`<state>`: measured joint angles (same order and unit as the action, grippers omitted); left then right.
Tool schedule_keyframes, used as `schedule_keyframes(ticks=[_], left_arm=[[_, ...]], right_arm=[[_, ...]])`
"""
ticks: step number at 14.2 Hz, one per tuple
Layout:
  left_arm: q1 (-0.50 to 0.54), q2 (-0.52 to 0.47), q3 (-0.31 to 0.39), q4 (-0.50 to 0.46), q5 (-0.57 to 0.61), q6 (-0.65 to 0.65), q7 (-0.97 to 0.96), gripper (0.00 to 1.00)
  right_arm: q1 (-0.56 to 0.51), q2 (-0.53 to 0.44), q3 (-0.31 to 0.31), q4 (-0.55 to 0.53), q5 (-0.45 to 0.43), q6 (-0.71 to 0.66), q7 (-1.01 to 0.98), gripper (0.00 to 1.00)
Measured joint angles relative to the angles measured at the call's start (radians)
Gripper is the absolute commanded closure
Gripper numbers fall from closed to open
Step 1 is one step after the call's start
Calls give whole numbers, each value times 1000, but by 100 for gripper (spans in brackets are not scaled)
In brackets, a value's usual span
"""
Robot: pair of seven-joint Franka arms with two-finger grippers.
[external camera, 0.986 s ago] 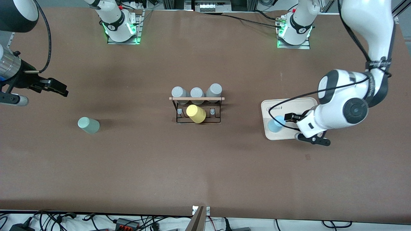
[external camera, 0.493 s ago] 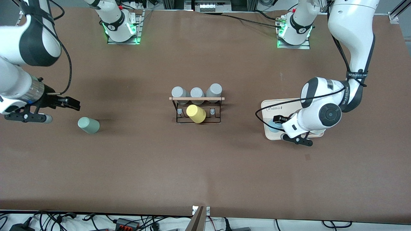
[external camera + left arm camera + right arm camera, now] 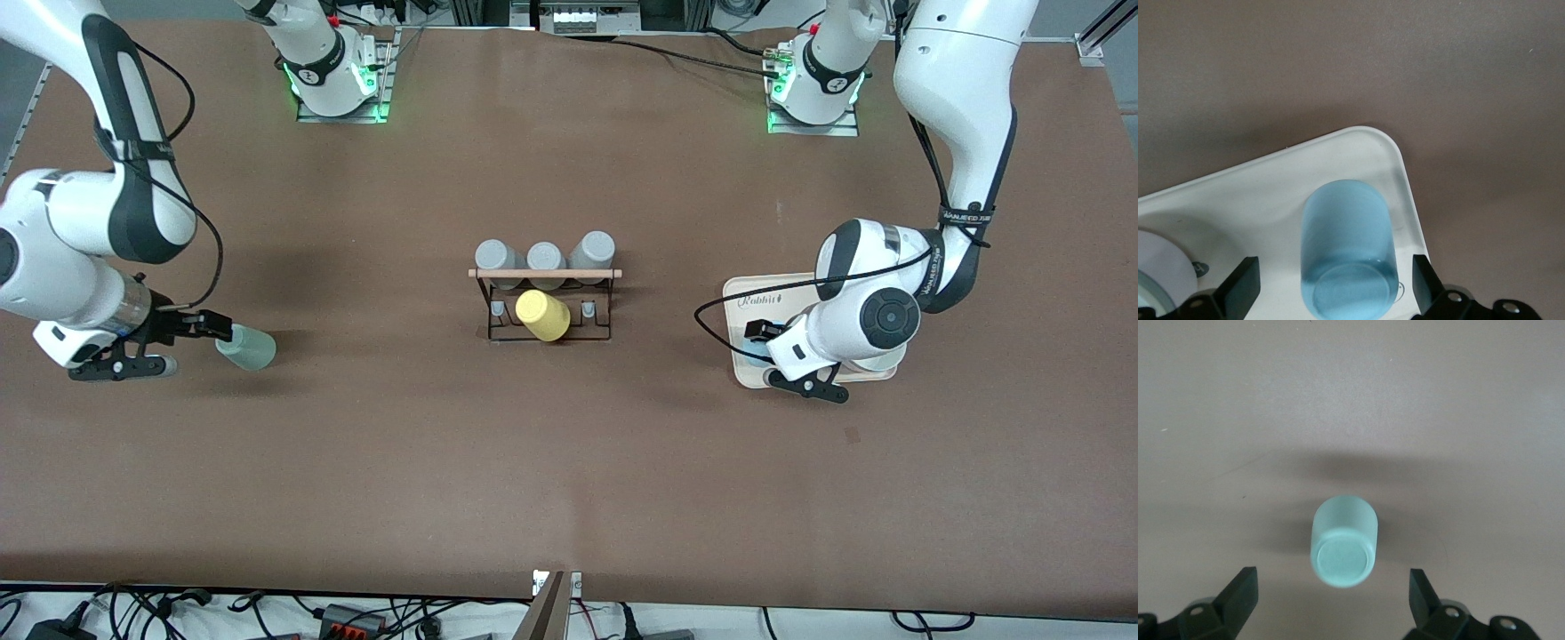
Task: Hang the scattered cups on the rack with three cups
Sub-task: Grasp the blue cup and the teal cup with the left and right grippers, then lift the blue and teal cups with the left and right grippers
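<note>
Front view, rack (image 3: 544, 302): mid-desk, yellow cup (image 3: 542, 315) hung.
Left tool (image 3: 1335, 290): open astride blue cup (image 3: 1348, 257), ungripped.
Right tool (image 3: 1331, 600): open by green cup (image 3: 1343, 550), desk's right-arm end.
Left to do: both hangs.

Small black wire-frame rack (image 3: 547, 307) with wooden top rod: upright. Pale sage-green plain tumbler (image 3: 247, 347): upside down, well toward right arm's end. Light blue plain tumbler (image 3: 1349, 257): upside down, toward left arm's end.

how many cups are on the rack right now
4. Three grey cups sit in a row along the rack's wooden rod; a yellow cup sits just nearer the front camera. None seem hidden.
</note>
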<state>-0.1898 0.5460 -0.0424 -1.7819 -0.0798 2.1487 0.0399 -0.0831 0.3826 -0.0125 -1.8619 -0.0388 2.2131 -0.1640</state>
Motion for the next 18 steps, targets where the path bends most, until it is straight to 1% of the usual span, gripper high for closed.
schedule_keyframes(ticks=[3,5,6,9,10,11,15,17,18], left_arm=[[-1,3,-2,-29,0,36,0,1],[-1,3,-8,-41,0,48,0,8],[-1,3,-10,-43,0,49,-1,19],[-1,3,-11,-45,0,50,-9,70],[-1,2,-11,-45,0,50,-12,89],[-1,0,-11,-45,0,50,-15,99],[-1,-4,-14,-36,0,55,-17,99],[-5,-26,-28,-8,0,56,-18,100],[-11,-42,-40,18,0,40,-28,100]], right_arm=[[0,38,1,-53,0,113,-10,0],[0,54,1,-83,0,161,-12,0],[0,57,1,-92,0,171,-12,0],[0,58,1,-100,0,173,-13,0],[0,58,1,-100,0,173,-13,2],[0,58,1,-100,0,173,-13,11],[-4,58,1,-103,0,173,-26,45],[-5,58,1,-103,0,174,-34,57],[-5,57,1,-103,0,174,-39,61]])
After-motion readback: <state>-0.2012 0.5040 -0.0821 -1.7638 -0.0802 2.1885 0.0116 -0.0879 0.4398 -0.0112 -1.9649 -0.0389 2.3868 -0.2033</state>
